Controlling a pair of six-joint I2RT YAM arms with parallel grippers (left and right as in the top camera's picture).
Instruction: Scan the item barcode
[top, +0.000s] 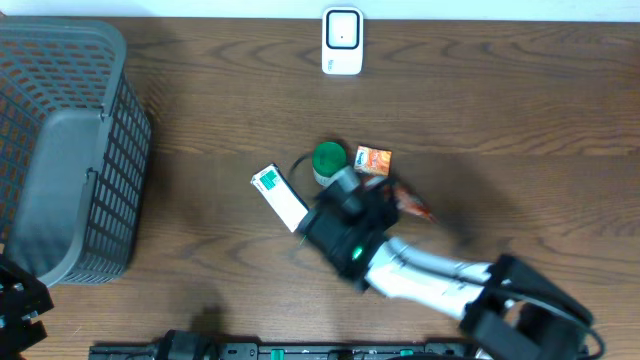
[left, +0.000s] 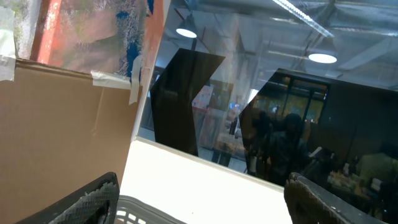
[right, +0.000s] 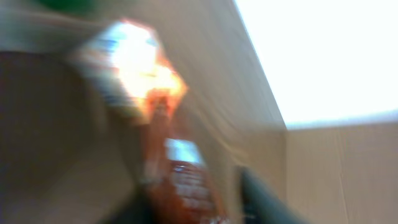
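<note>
dark wood-grain bench carries everything. at its left edge stands a grey mesh basket, and at the middle of the far edge a white scanner. near the bench's centre four small items lie close together: a green round tub, an orange packet just beside it, a white and green box toward the left edge, and a red sachet toward the right edge. all four lie well apart from the scanner.

the right gripper stretches from the near right corner and sits over this cluster, between tub and sachet. its claw is narrow and opening, but whether it is holding any of them i cannot tell, since its own view is all blur.

the left gripper hangs at the near left corner, claw wide and holding nothing. the basket's rim shows just below it. it faces cardboard, dark window glass and ceiling lights.
</note>
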